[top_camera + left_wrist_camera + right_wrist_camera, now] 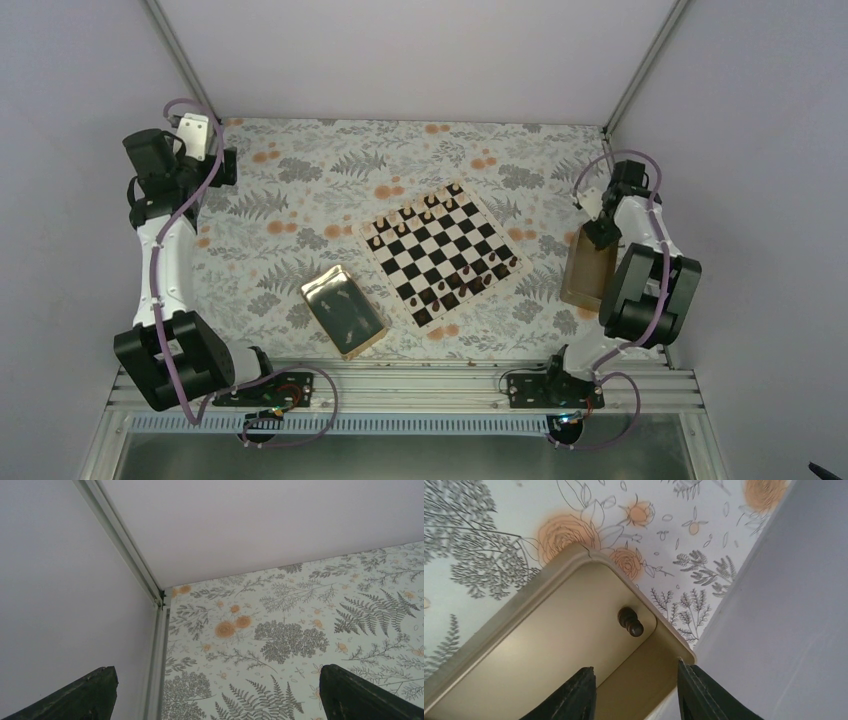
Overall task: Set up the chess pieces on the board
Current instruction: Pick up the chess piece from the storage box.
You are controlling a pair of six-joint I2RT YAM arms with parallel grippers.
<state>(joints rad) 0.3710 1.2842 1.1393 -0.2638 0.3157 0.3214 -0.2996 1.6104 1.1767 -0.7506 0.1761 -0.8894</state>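
- Right tool (634,682) released, prongs spread and empty, poised just above the small tan open-topped box (524,597).
- Target: one dark brown turned-wood chess piece (630,621), standing upright in the box's far rounded corner, close to both walls.
- Lower straight down, straddle the piece across its narrow waist, keep off the box wall, then clench gently.
- Lift clear of the box rim before swinging left of the box to the black-and-cream checkered board (440,250).
- Left tool (215,680) likewise released and empty, well left of the box; leave it there.
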